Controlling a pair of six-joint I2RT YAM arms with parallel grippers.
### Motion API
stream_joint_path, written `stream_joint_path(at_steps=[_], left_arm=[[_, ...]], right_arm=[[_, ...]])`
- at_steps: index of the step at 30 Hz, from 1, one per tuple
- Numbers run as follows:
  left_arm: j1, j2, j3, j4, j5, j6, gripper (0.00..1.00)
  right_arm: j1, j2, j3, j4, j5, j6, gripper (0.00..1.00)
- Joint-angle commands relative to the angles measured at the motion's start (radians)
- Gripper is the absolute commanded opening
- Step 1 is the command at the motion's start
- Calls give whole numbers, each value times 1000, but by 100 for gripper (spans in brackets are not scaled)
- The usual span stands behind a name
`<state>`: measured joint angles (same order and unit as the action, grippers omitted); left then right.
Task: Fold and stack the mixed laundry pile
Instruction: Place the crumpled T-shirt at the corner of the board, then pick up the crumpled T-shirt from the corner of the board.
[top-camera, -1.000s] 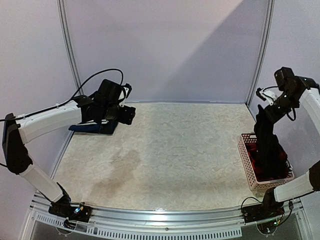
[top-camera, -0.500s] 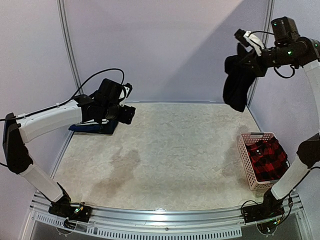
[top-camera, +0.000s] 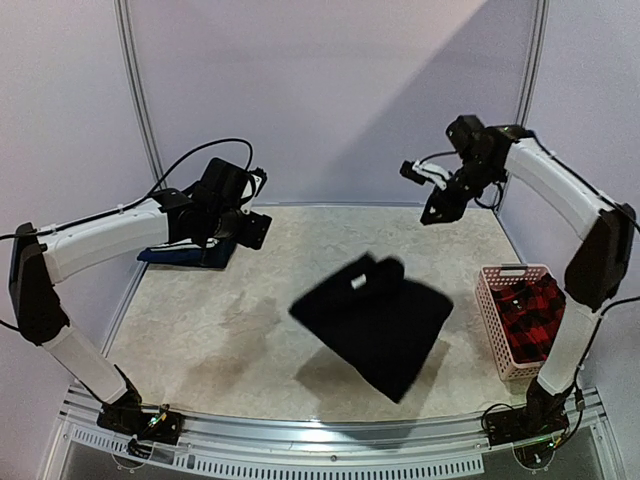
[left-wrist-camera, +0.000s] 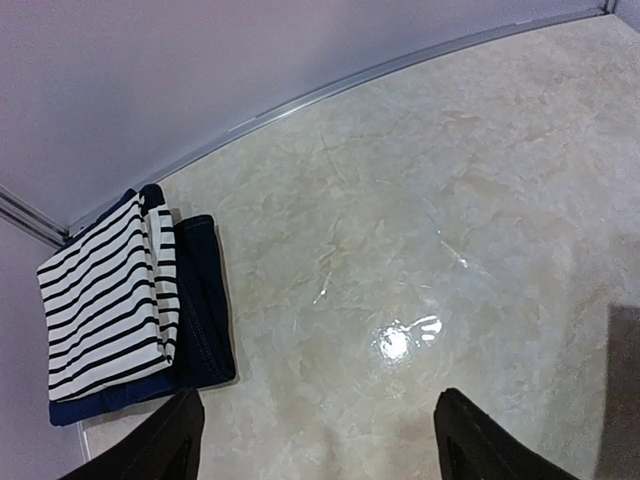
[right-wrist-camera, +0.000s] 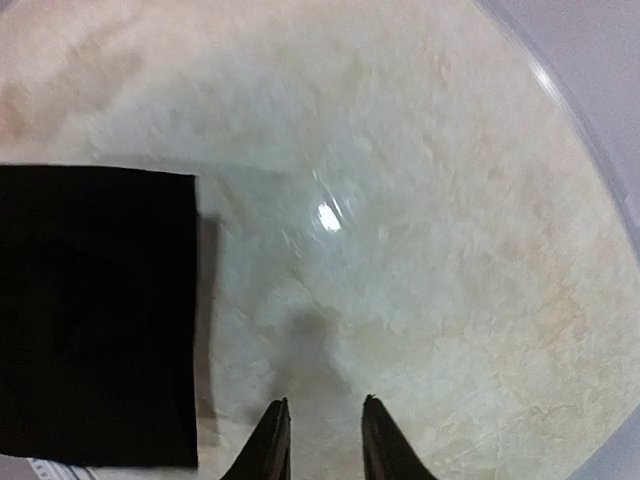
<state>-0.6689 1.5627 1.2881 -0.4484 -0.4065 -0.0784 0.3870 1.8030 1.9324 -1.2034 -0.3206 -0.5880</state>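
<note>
A large black shirt (top-camera: 375, 320) is in mid-air over the middle of the table, spread out and blurred, its shadow beneath it. Nothing holds it. My right gripper (top-camera: 437, 212) is high at the back right, jaws a little apart and empty. In the right wrist view the black shirt (right-wrist-camera: 95, 310) fills the left, well away from that gripper (right-wrist-camera: 325, 440). My left gripper (top-camera: 255, 230) hovers wide open at the back left. Left of the gripper (left-wrist-camera: 315, 445), the folded striped top (left-wrist-camera: 105, 300) lies on a navy piece (left-wrist-camera: 205, 310). The plaid shirt (top-camera: 530, 318) lies in the basket.
The pink slotted basket (top-camera: 490, 300) stands at the table's right edge near the front. Flat walls close off the back and sides. The folded stack (top-camera: 180, 256) sits by the left wall, partly hidden under the left arm.
The right arm lifted the black shirt out of the basket, swung it up and toward the centre, then opened its jaws and let go. The shirt now falls free. The left arm stayed put.
</note>
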Motion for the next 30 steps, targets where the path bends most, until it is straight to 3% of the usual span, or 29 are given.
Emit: stream_joint_path(at_steps=[1, 3, 6, 10, 15, 20, 25, 30], left_arm=[[5, 34, 33, -28, 55, 8, 80], [3, 49, 47, -42, 102, 16, 77], [2, 84, 79, -71, 267, 49, 67], [-24, 159, 119, -108, 514, 60, 61], [-123, 227, 137, -150, 543, 28, 59], [-197, 268, 172, -238, 493, -96, 60], [-196, 174, -66, -15, 602, -281, 60], [-200, 120, -236, 139, 643, -410, 59]], right_arm=[[-36, 59, -179, 126, 92, 116, 29], [-36, 17, -261, 165, 87, 126, 32], [-26, -91, -397, 169, -40, 73, 32], [83, -225, -611, 177, -66, -70, 32], [255, -316, -780, 311, -25, -78, 36], [312, -214, -751, 407, -29, 35, 43], [318, -6, -613, 399, -75, 159, 49], [327, 118, -516, 347, -143, 183, 50]])
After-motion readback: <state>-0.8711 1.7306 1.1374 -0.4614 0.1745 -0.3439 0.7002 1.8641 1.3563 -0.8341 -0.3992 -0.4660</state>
